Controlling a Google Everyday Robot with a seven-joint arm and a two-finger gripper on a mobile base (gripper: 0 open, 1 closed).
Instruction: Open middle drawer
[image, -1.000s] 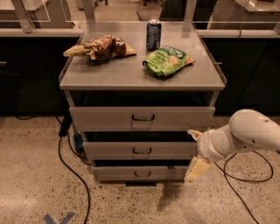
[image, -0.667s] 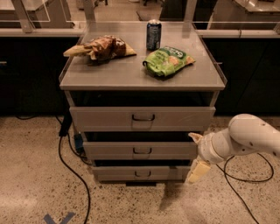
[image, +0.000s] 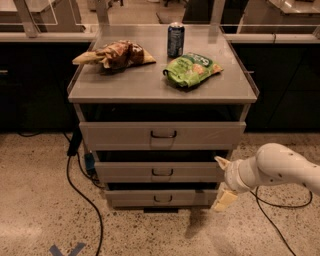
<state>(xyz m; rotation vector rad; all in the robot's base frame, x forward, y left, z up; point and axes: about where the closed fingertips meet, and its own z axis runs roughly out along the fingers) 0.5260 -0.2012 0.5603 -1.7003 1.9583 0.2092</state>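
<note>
The middle drawer (image: 200, 172) is the mid-height light-grey front of three in the metal cabinet, with a small dark wire handle (image: 162, 172) at its centre. A dark gap shows above its front. My gripper (image: 221, 181) is at the drawer's right end, to the right of the handle and apart from it. It is open and empty, with one cream finger (image: 219, 161) up at the drawer's top corner and the other (image: 224, 199) down beside the bottom drawer. The white arm (image: 280, 167) comes in from the right.
The top drawer (image: 120, 136) and bottom drawer (image: 130, 198) sit above and below. On the cabinet top (image: 150, 85) lie a brown snack bag (image: 117, 54), a green chip bag (image: 192, 69) and a dark can (image: 175, 40). Black cables (image: 80, 185) trail on the floor at left and right.
The arm and gripper have sunk a little at the cabinet's right side. The drawers and the things on top have not moved.
</note>
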